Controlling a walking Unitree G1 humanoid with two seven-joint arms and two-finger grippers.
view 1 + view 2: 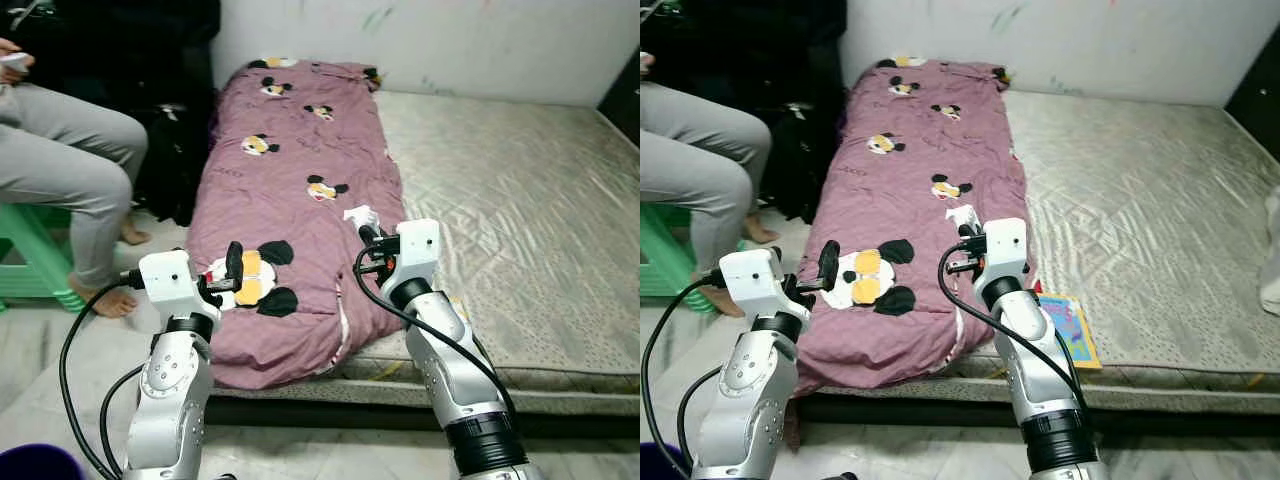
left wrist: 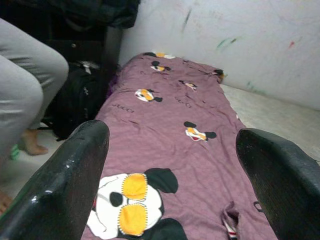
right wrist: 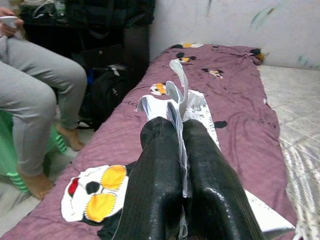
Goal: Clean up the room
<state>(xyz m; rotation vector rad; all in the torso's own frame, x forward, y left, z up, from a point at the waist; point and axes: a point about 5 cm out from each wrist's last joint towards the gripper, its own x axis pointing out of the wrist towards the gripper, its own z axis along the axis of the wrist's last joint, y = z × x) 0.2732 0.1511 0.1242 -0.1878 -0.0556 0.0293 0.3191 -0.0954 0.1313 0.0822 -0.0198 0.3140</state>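
I'm holding a piece of white paper [image 3: 182,107] in my right gripper [image 1: 368,238], fingers pinched tight on it w/ the sheet sticking up past the tips. In the left eye view it's sitting mid-frame, over the purple blanket [image 1: 290,180] that's covering the left strip of the mattress [image 1: 520,200].

Paper's looking light, thin & floppy; it's curling and folding over above the pinch, so it's prob. going to flap or tear if I'm jerking it. Grip's near one edge, which I'm judging good enough for something this weightless, though a slick sheet could be slipping out.

My left gripper [image 1: 232,268] is hanging wide apart w/ nothing in it, lower left of frame over the blanket's near end.

A colourful book [image 1: 1072,328] is lying on the mattress edge just right of my right arm; stiffer, flat, prob. best taken by an overhanging edge. A person [image 1: 70,170] is sitting upper left on a green stool [image 1: 35,262].
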